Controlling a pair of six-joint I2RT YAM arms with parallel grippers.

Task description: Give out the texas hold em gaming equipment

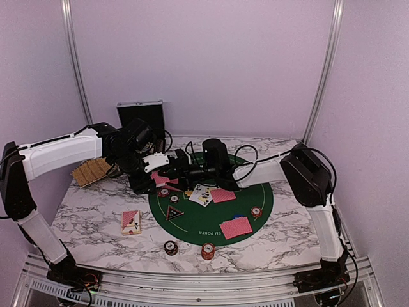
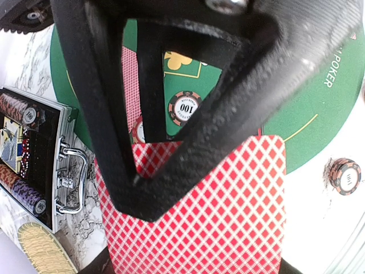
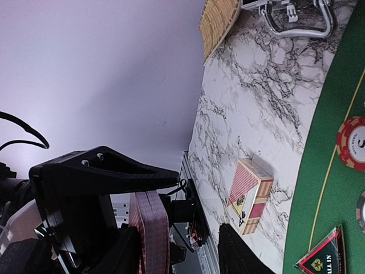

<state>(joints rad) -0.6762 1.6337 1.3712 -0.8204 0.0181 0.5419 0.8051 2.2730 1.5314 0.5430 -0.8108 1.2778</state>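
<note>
Top external view: nearest the arms, a dark round poker chip [image 1: 170, 247] and a red-white round chip [image 1: 208, 251] sit on the marble table [image 1: 96, 211], off the round green felt mat [image 1: 255, 192]. Farther on, a red-backed card [image 1: 236, 227] lies on the felt. Beyond it, the left gripper [image 2: 140, 197] clamps a stack of red-backed playing cards [image 2: 228, 211] at the mat's far-left edge; the right gripper [image 3: 179, 234] straddles that stack, fingers apart, one clear of it. The black-lined silver case [image 1: 140, 115] stands farthest.
</note>
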